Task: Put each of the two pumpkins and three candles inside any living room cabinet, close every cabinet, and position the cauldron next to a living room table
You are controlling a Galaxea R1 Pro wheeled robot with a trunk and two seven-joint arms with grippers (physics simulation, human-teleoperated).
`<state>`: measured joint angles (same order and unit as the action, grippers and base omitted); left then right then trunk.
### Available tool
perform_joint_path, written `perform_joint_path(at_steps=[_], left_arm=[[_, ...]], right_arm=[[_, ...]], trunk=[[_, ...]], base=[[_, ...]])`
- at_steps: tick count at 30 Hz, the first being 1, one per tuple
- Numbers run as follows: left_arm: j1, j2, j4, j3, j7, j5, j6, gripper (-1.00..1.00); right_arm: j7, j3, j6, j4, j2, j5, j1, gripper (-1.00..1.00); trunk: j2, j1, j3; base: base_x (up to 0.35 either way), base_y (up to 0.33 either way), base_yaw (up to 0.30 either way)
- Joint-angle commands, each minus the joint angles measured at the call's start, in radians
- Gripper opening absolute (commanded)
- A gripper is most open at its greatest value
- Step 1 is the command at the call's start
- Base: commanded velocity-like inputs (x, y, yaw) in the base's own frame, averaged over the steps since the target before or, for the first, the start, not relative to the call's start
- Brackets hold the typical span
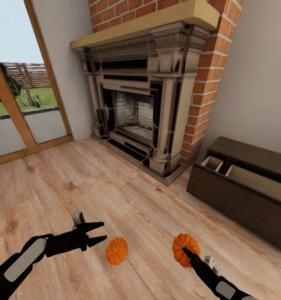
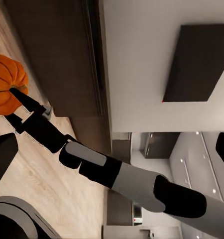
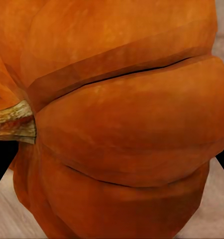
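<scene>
One orange ribbed pumpkin [image 1: 117, 250] lies on the wood floor. Just to its left my left gripper [image 1: 97, 233] is open, with nothing between its fingers. My right gripper [image 1: 186, 252] is shut on a second pumpkin [image 1: 185, 246], which is further right. The left wrist view catches that held pumpkin [image 2: 5, 82] with the right gripper [image 2: 11, 103] pinching it. In the right wrist view the pumpkin [image 3: 127, 129] is very close, its stem to one side. The dark-brown cabinet [image 1: 236, 200] stands at the right against the wall, its top drawer pulled open.
A brick fireplace [image 1: 144, 100] with a stone surround stands ahead. A glass patio door [image 1: 19, 104] is at the left. Bare wood floor [image 1: 94, 183] lies between me and both.
</scene>
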<state>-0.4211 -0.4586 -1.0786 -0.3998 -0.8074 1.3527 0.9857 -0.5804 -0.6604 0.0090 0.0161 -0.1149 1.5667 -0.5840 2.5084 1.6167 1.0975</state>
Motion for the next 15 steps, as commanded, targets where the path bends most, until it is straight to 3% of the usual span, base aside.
perform_joint_path(at_steps=[1, 4, 8, 10, 12, 14, 15], left_arm=[[-0.001, -0.001, 0.004, -0.002, -0.003, 0.003, 0.004, 1.00], [-0.002, -0.001, 0.019, -0.002, -0.003, 0.003, 0.004, 1.00], [-0.002, -0.005, 0.043, 0.016, -0.005, 0.003, 0.004, 1.00], [-0.002, -0.008, 0.063, 0.034, -0.005, 0.003, 0.004, 1.00], [-0.002, -0.013, 0.072, 0.049, -0.005, 0.002, 0.004, 1.00], [-0.002, -0.031, 0.084, 0.058, -0.006, 0.003, 0.005, 1.00], [-0.002, -0.039, 0.086, 0.060, -0.007, 0.003, 0.005, 1.00]], right_arm=[[-0.005, -0.006, 0.003, 0.000, -0.001, 0.010, 0.000, -1.00], [-0.023, -0.006, 0.014, 0.006, -0.004, 0.009, 0.000, -1.00], [-0.085, -0.003, 0.107, 0.184, -0.008, 0.008, 0.000, -1.00], [-0.093, -0.001, 0.153, 0.334, -0.040, 0.009, 0.000, -1.00], [-0.093, 0.001, 0.180, 0.454, -0.104, 0.012, 0.000, -1.00], [-0.093, 0.004, 0.231, 0.535, -0.141, 0.013, 0.000, -1.00], [-0.094, 0.005, 0.253, 0.552, -0.147, 0.013, 0.000, -1.00]], trunk=[[0.000, 0.000, 0.001], [0.000, 0.000, 0.001], [0.000, 0.000, 0.001], [0.000, 0.000, 0.001], [0.000, 0.000, 0.001], [0.000, 0.000, 0.001], [0.000, 0.000, 0.001]], base=[[0.219, 0.000, 0.011], [0.218, 0.000, 0.004], [0.093, 0.000, 0.001], [0.018, 0.000, 0.000], [0.007, 0.000, 0.000], [0.002, 0.000, 0.000], [0.000, 0.000, 0.000]])
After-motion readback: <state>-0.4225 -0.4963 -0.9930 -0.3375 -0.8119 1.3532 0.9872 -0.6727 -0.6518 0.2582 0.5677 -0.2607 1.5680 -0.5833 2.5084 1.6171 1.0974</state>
